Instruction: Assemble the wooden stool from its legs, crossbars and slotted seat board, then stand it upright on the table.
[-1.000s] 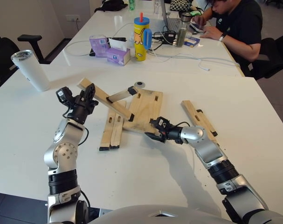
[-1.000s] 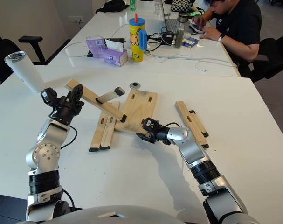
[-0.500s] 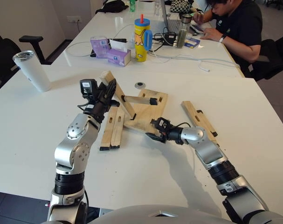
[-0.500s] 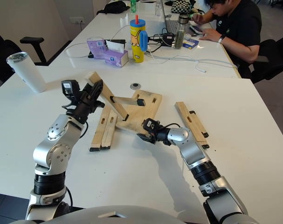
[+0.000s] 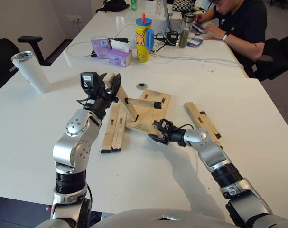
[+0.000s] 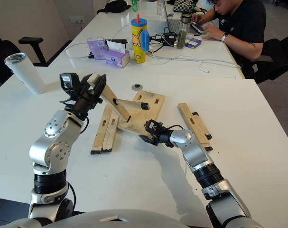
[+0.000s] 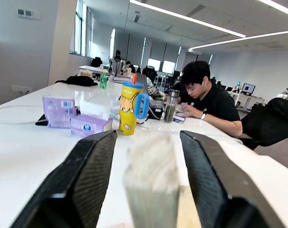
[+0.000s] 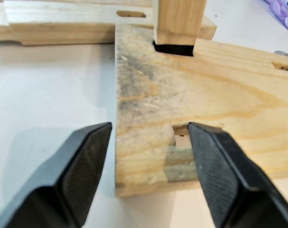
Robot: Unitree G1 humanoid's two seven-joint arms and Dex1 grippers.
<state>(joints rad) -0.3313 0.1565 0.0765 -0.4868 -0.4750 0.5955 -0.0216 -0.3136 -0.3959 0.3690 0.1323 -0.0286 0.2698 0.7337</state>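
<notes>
Seating 1 leg in the slotted seat board

The left end effector is open around the tilted leg, whose foot is at the seat board lying on the tabletop. The right end effector, released, flanks the board's near edge. Best to brace there, right the leg, then press straight down.

L pincer open around tilted leg; R pincer, prob. open, by board.
</notes>
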